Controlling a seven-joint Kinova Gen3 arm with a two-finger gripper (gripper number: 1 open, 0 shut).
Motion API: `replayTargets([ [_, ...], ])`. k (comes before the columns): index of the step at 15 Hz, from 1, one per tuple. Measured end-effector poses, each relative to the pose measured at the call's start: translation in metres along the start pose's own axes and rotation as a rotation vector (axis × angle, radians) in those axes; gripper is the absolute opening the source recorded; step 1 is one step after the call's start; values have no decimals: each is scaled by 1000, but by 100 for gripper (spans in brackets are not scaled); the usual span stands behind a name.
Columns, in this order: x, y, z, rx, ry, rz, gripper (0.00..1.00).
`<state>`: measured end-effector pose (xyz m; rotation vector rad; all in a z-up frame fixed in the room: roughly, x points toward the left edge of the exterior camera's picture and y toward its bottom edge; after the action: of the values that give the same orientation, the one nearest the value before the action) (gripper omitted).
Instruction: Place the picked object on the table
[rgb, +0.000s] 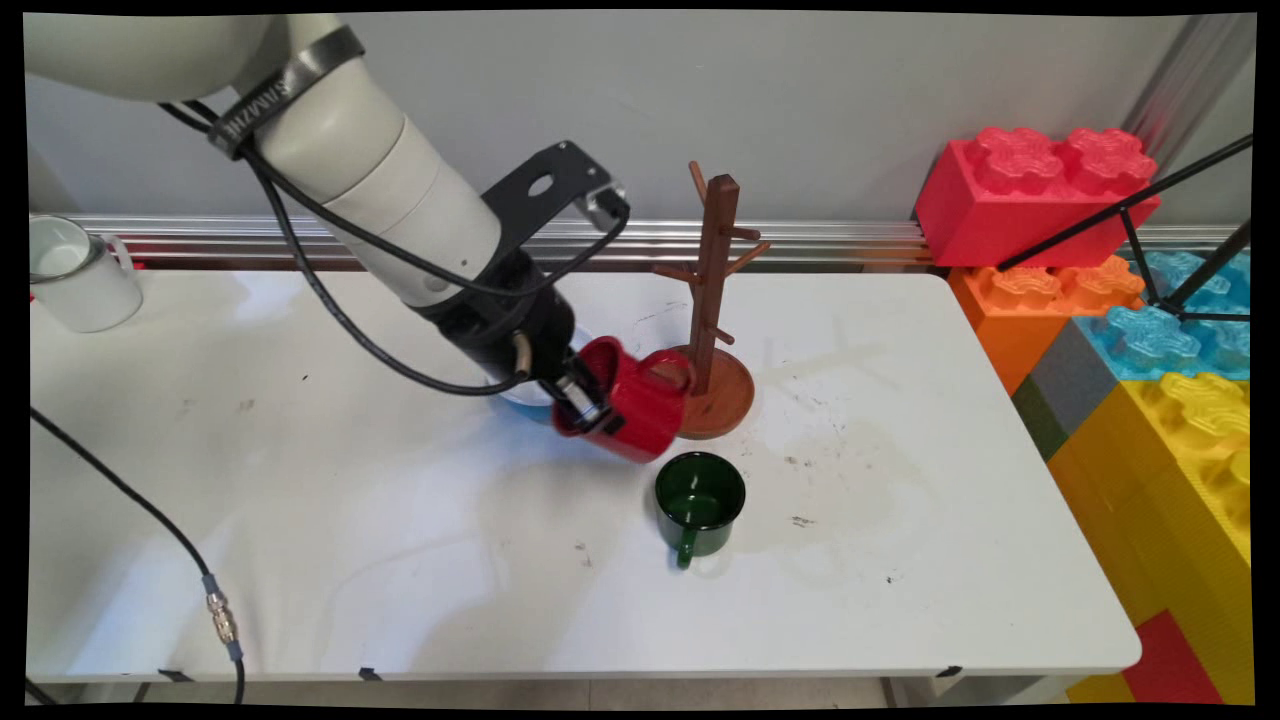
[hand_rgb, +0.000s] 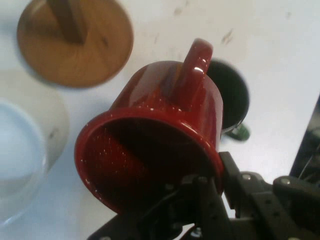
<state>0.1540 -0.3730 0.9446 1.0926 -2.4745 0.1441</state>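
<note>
1. One red enamel mug (rgb: 630, 405) clamped at its rim by the gripper (rgb: 590, 405), fingers pinched on the rim wall, one inside and one outside; held tilted on its side above the surface (rgb: 350, 520), mouth facing back toward the arm, handle toward the wooden mug tree (rgb: 712, 300).
2. Seen from the hand view: red enamel mug (hand_rgb: 155, 150) filling the middle, handle uppermost, gripper (hand_rgb: 210, 195) biting only a short stretch of rim at the bottom edge. Thin grip on smooth enamel, so a likely slip or a swing of the mug about the pinch point.
3. Close beside the tree's round base (rgb: 715, 395), with the handle just at the trunk. Any sideways drift liable to knock the post or a peg and rock or topple the light stand.
4. Directly below and in front, a dark green mug (rgb: 700, 505) standing upright on the surface, handle toward the near edge. A drop or a low pass apt to strike it and send it skidding.
5. Behind the gripper, a pale blue bowl (hand_rgb: 22, 150) partly hidden by the arm in the main view; risk of a bump from the linkage or from the black cable (rgb: 330, 290) looped alongside.
6. Far off at the left rear, a white mug (rgb: 75, 275), well apart and out of harm's way.
</note>
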Motion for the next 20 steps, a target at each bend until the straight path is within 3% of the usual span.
replayTargets([
  [7, -7, 4, 14, 119, -225, 52, 0],
  [20, -18, 12, 75, 199, -428, 91, 0],
])
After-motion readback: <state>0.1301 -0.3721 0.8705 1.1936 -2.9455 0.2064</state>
